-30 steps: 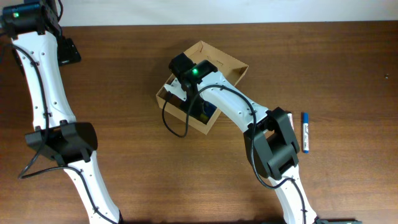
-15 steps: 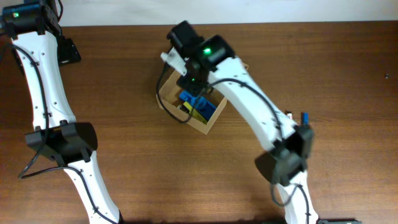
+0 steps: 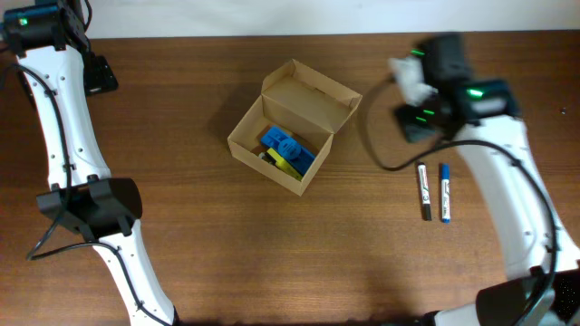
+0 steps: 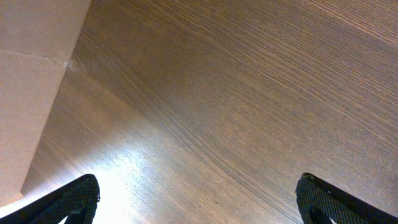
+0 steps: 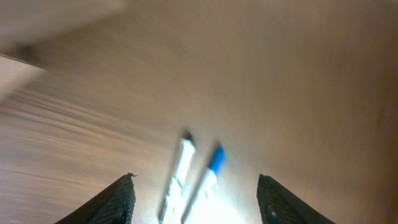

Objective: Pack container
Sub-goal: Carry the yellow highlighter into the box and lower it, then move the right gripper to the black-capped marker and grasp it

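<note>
The tan cardboard container (image 3: 249, 127) sits open at the table's middle, flap lid raised at the back. Blue and yellow items (image 3: 288, 152) lie inside it. Two markers lie side by side to the right, one black-capped (image 3: 423, 190) and one blue-capped (image 3: 445, 192). They also show blurred in the right wrist view, the black-capped marker (image 5: 177, 177) and the blue-capped marker (image 5: 208, 174). My right gripper (image 5: 196, 199) is open and empty above them. My left gripper (image 4: 199, 199) is open and empty over bare wood at the far left back.
My black left gripper is at the far left near the back edge. A pale surface (image 4: 31, 93) fills the left side of the left wrist view. Both arms' bases stand at the front.
My right arm has swung from inside the container to the right, above the two markers. The container's contents and a black-capped marker are now uncovered. The left arm has not moved.
</note>
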Motion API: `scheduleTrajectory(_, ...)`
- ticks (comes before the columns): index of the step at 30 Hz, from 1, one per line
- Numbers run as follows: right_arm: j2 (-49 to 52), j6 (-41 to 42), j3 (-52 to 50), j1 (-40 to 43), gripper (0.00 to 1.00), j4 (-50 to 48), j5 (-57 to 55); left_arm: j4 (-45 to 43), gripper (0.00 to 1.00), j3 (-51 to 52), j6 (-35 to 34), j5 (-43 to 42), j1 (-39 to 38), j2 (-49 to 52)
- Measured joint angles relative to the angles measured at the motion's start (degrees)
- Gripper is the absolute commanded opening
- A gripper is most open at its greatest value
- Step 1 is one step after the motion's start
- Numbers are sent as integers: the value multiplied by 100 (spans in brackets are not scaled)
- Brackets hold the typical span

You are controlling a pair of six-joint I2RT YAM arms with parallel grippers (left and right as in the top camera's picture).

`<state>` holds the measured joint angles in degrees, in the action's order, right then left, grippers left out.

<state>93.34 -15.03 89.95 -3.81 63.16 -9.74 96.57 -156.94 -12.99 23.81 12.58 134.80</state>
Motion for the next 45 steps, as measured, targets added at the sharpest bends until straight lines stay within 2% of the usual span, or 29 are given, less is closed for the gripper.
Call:
scheduleTrajectory(3,83,304,-540,710,64,57,330,-2,100,0,2,-2,0,0)
scheduleTrajectory(6,321,485,-944,1051,64,50,608,-2,100,0,2,-2,0,0)
scheduleTrajectory(11,920,664,-1145,1056,61,-11,887,-2,100,0,0,-2,0,0)
scheduleTrajectory(22,2050,802,-1145,981,46,-101,1073,-2,100,0,0,-2,0,0)
scheduleTrajectory(24,2173,826,-1147,981,38,-116,1078,-2,100,0,0,-2,0,0)
scheduleTrajectory(25,2238,870,-1150,981,31,-131,1082,-2,100,0,2,-2,0,0)
scheduleTrajectory(27,2328,914,-1150,981,6,-173,1093,0,100,0,0,-2,0,0)
scheduleTrajectory(28,2354,881,-1152,981,4,-190,1091,0,100,0,0,-2,0,0)
scheduleTrajectory(41,2363,1071,-1075,981,4,-236,1338,4,100,0,2,-2,0,0)
scheduleTrajectory(45,2345,1067,-540,970,4,105,1749,4,100,0,0,-2,0,0)
